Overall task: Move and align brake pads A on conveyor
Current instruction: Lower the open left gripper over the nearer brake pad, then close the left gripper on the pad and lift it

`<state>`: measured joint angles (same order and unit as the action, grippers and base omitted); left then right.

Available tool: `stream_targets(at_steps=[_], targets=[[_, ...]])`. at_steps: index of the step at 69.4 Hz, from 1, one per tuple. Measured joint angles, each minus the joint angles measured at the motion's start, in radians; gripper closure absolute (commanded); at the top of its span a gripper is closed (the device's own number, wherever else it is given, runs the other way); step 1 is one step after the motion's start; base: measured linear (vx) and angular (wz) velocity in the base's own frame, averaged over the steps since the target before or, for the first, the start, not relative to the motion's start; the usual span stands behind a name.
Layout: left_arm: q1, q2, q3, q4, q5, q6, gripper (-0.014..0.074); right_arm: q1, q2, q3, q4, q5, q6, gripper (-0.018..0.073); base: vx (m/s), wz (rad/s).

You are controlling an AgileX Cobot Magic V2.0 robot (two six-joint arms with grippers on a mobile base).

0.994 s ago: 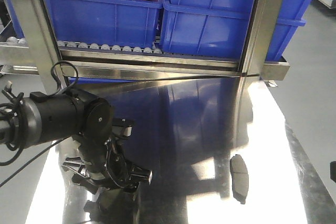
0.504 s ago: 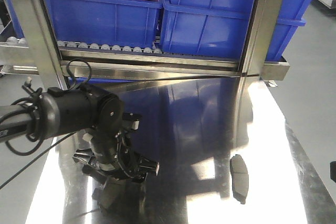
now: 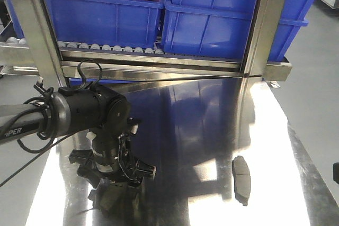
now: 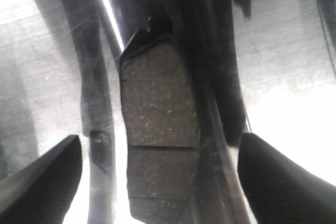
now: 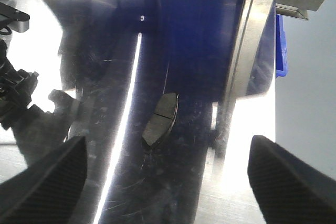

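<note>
Two brake pads A show, both lying flat on the shiny steel tabletop (image 3: 212,120). One dark grey pad (image 4: 157,129) lies lengthwise under my left gripper (image 4: 163,182), which is open; its black fingertips (image 4: 42,179) stand wide on either side without touching it. In the front view that gripper (image 3: 112,175) hangs low over the table's near left. The other pad (image 3: 241,179) lies at the near right and shows again as a pad (image 5: 160,119) ahead of my open right gripper (image 5: 168,182), which holds nothing. The conveyor is in view along the table's far edge.
A steel roller conveyor (image 3: 159,56) with blue bins (image 3: 212,14) runs along the table's far edge. A steel upright post (image 3: 39,30) stands at the far left, close behind my left arm (image 3: 79,115). The table's right edge (image 3: 312,173) drops to the grey floor.
My left arm has swung right and forward, and its wrist has turned over the near-left table. The pad at the near right has not moved.
</note>
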<state>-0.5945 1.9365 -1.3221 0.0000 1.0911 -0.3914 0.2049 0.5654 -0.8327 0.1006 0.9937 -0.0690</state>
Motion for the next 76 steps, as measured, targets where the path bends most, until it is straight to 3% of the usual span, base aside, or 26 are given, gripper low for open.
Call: stream_targets(at_steps=[36, 45, 55, 62, 66, 76], targets=[[0.000, 0.011, 0.000, -0.022, -0.054, -0.001, 0.0031, 0.000, 0.000, 0.000, 0.000, 0.001, 0.000, -0.0032, 0.00, 0.00], [0.000, 0.017, 0.000, -0.022, -0.054, -0.001, 0.0066, 0.000, 0.000, 0.000, 0.000, 0.000, 0.000, -0.0032, 0.00, 0.00], [0.000, 0.017, 0.000, -0.033, -0.054, -0.001, 0.0223, 0.000, 0.000, 0.000, 0.000, 0.000, 0.000, -0.0032, 0.00, 0.00], [0.000, 0.017, 0.000, -0.034, -0.050, -0.001, 0.0441, 0.000, 0.000, 0.000, 0.000, 0.000, 0.000, -0.0032, 0.00, 0.00], [0.000, 0.017, -0.001, -0.035, -0.044, -0.001, 0.0608, 0.000, 0.000, 0.000, 0.000, 0.000, 0.000, -0.0032, 0.00, 0.00], [0.000, 0.017, -0.002, -0.040, -0.020, 0.005, 0.0603, 0.000, 0.000, 0.000, 0.000, 0.000, 0.000, -0.0032, 0.00, 0.00]])
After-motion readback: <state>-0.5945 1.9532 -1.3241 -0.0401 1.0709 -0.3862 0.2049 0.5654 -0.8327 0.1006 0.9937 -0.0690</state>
